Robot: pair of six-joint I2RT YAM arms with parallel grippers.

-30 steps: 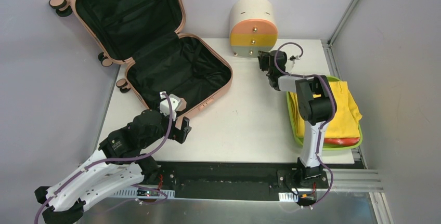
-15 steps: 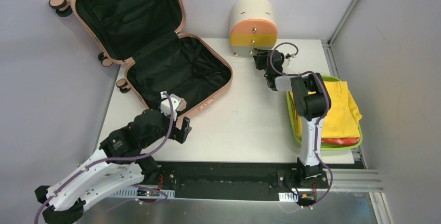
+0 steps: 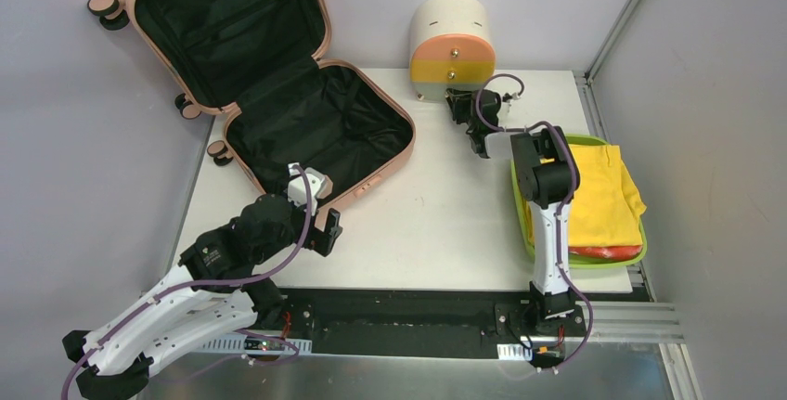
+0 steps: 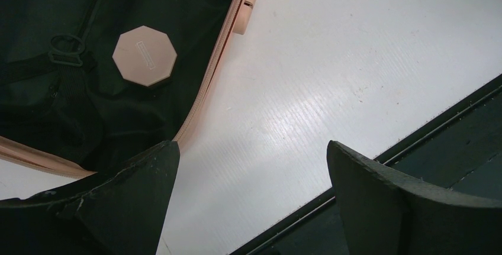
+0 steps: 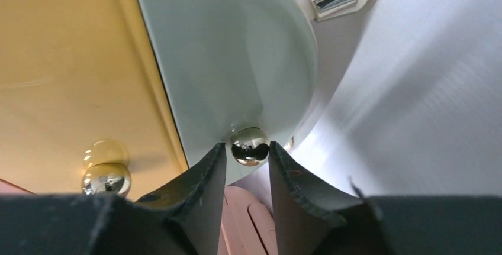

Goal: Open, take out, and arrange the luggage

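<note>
Right jaws at a drawer's knob [image 5: 250,146]; luggage [image 3: 316,126] lies open at the far-left corner of the surface [image 3: 445,224].
Right jaws flank the knob closely, but whether they grip it is unclear; left jaws gape wide, empty. The polished ball could slip free, or pulling could drag the drawer unit [image 3: 452,38].

Peach-pink luggage [image 3: 316,131], wide open, far left

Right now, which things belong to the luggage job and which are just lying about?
Job: suitcase; drawer unit, right end effector around its bottom knob.
Lying about: tray; yellow cloth in it.
</note>
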